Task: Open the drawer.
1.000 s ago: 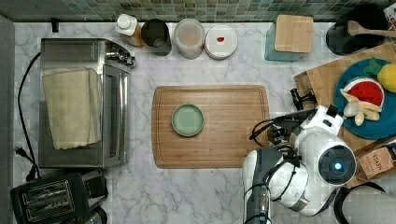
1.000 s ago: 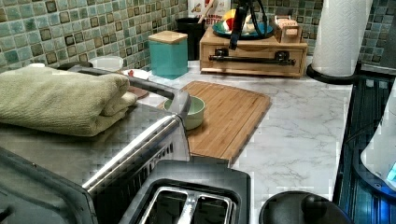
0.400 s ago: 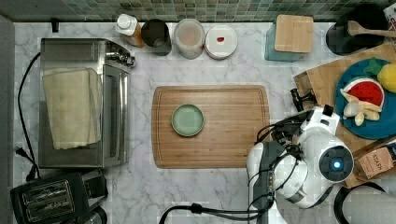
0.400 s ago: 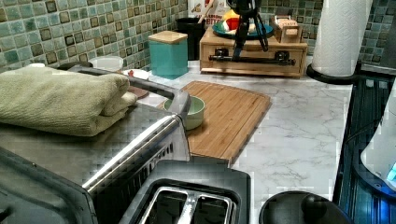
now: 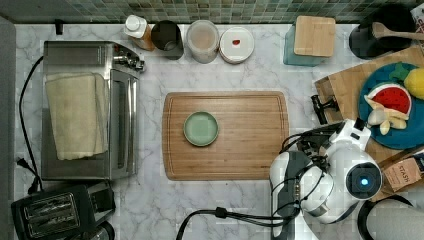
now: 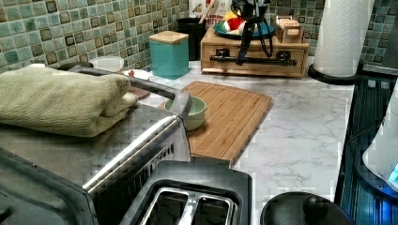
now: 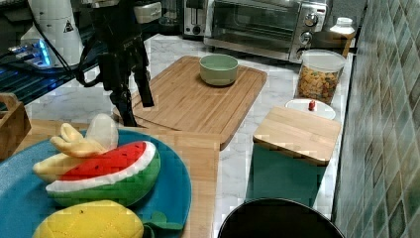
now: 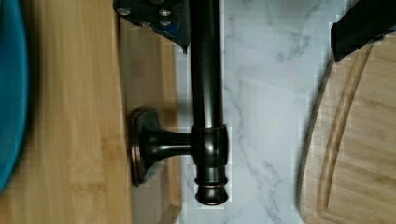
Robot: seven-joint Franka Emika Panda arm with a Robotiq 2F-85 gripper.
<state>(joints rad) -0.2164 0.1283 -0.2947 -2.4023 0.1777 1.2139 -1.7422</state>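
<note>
The drawer (image 6: 263, 69) sits shut in a low bamboo box at the left view's far end, its long black bar handle (image 6: 220, 59) across the front. My gripper (image 6: 243, 58) hangs right at that handle. In the wrist view the handle (image 8: 205, 93) runs between my fingers: one fingertip (image 8: 161, 21) is on the drawer side, the other fingertip (image 8: 362, 25) is over the marble, with clear gaps on both sides. The gripper (image 7: 134, 106) is open in the right view too. One end of the handle (image 5: 321, 106) shows beside my arm (image 5: 345, 150) in the top view.
A bamboo cutting board (image 5: 240, 150) with a green bowl (image 5: 200, 128) lies just beside the drawer front. A blue plate (image 5: 400, 135) of toy fruit sits on the box top. A teal canister (image 5: 312, 37), jars, a toaster oven (image 5: 90, 125) and a paper towel roll (image 6: 340, 37) stand around.
The gripper has come down from above the box to the level of the handle, and its open fingers now straddle the bar. The drawer has not moved.
</note>
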